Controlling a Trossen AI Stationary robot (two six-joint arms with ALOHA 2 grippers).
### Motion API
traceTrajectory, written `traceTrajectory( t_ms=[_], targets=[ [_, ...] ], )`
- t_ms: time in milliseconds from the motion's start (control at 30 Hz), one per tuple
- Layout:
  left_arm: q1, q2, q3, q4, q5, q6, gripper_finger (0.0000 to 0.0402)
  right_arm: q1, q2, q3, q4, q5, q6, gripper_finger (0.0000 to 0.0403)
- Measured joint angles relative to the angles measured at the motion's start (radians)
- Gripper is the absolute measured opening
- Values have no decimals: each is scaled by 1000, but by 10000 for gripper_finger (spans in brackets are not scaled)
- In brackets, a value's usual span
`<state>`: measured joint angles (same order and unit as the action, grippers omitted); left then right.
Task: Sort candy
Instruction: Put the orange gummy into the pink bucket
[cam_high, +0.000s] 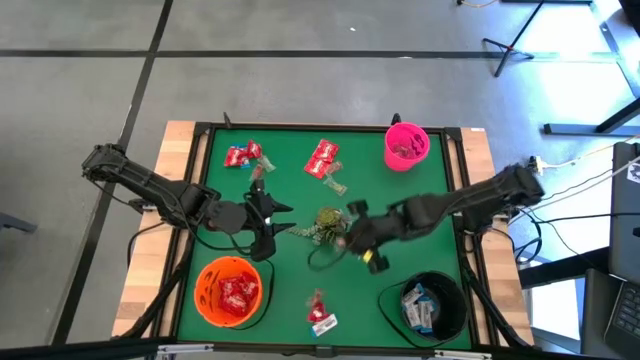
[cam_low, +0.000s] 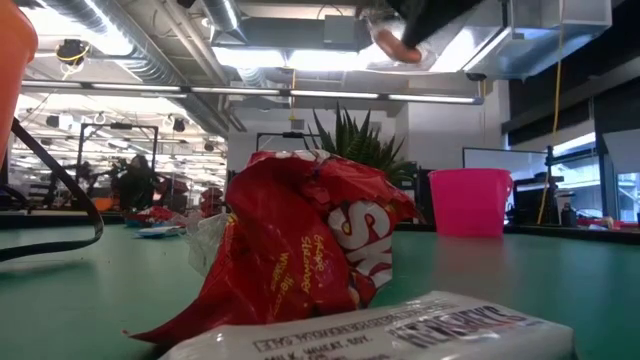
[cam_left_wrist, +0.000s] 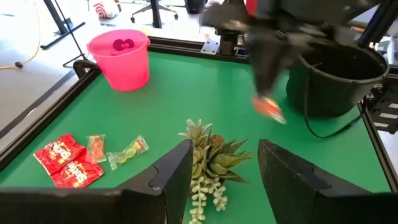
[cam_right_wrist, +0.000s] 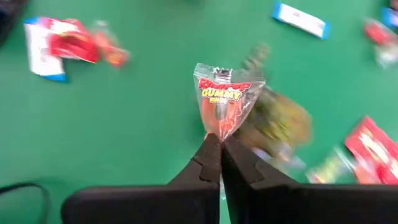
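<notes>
**Gummy packet pinched in my right gripper above the desk**

My right gripper (cam_right_wrist: 221, 144) has its two fingers pressed together on the lower corner of a clear gummy candy packet (cam_right_wrist: 225, 99) with red and yellow print, and the packet stands up from my fingertips, lifted off the green desk (cam_high: 300, 290). From above, this gripper (cam_high: 352, 238) sits near the middle of the desk, just beside the green leafy sprig (cam_high: 325, 224).

My left gripper (cam_high: 262, 212) waits on the other side of the sprig with its fingers (cam_left_wrist: 171, 177) apart and nothing between them.

The rest of the candy is spread about. Two red packets (cam_high: 322, 158) lie near the pink bucket (cam_high: 406, 146), with a small clear-wrapped piece (cam_high: 336, 186) just below them. More red packets (cam_high: 242, 154) lie toward the far left corner. A red packet and a white one (cam_high: 320, 314) lie together at the near edge. The orange bowl (cam_high: 205, 296) holds red packets, and the black bowl (cam_high: 452, 310) holds white-and-blue ones.
</notes>
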<state>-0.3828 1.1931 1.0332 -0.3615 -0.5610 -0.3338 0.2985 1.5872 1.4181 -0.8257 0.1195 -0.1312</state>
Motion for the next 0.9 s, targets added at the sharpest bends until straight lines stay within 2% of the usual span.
traceTrajectory(
  t_ms=[333,533,600,700,900],
  targets=[
    [0,0,0,-7,-4,3,172,-249,-368,-350,226,29,29,1],
    [0,0,0,-14,-6,3,172,-476,-547,-504,305,211,109,1],
    [1,0,0,-14,-7,3,172,-559,-584,-524,303,264,152,1],
    [1,0,0,-15,-7,4,172,-679,-611,-538,290,276,163,1],
    [1,0,0,-23,-8,4,172,-869,-604,-538,260,190,166,1]
  ],
)
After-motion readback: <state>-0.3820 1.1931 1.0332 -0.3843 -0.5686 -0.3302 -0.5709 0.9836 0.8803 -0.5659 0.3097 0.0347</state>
